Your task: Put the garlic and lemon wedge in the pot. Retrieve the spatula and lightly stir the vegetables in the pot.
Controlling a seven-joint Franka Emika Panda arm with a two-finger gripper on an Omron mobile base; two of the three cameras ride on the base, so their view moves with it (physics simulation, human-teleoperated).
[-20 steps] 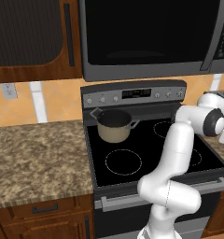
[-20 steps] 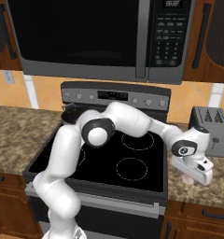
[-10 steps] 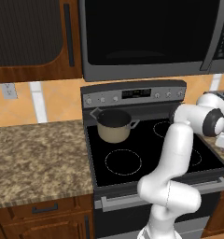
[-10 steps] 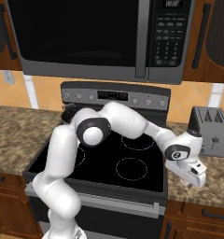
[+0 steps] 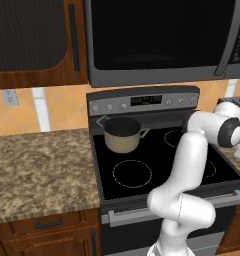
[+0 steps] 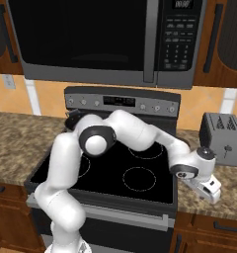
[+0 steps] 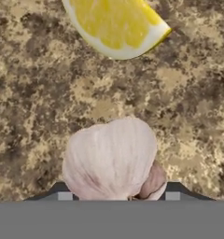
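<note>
To pick up the garlic [image 7: 111,158] well, the jaws should close squarely across the bulb's widest part and get a firm hold before lifting, without nudging the lemon wedge [image 7: 115,25] lying just beyond it on the speckled worktop [image 7: 34,98]. The garlic sits between the two dark fingertips [image 7: 62,195], low against the hand; the jaws stand partly open around it, and I cannot tell whether they touch it.

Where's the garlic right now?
In the hand view the garlic lies on the speckled granite counter, right between the jaws, with the lemon wedge just beyond it and apart from it.
</note>
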